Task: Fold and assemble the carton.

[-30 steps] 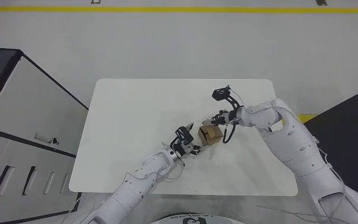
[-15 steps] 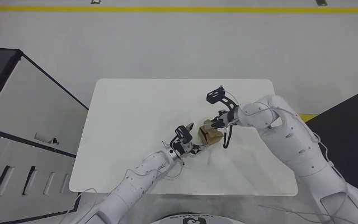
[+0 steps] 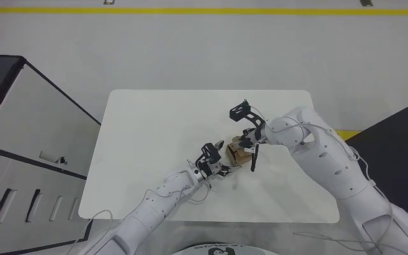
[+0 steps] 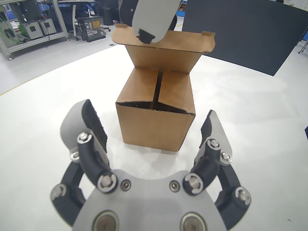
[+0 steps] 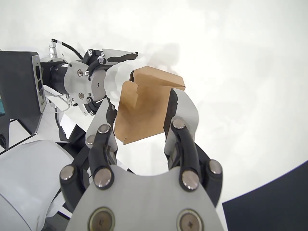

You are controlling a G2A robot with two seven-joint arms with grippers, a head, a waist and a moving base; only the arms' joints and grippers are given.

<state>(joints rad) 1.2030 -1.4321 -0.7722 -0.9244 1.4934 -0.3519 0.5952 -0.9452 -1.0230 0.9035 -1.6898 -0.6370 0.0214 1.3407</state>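
The left gripper gapes empty, the right has the carton lid between its fingers; we should press the carton point(image 4: 155, 126) lid point(image 4: 163, 56) down with the right gripper point(image 5: 142, 100), left gripper point(image 4: 148, 110) bracing from 8 o'clock.

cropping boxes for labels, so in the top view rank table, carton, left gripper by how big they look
1. table
2. carton and left gripper: they look about alike, so no ranking between them

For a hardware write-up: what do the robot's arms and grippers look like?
The left arm and right arm have glossy white shells with thin cables. The left gripper and right gripper share silver plates, black linkages and curved silver fingers with black pads.
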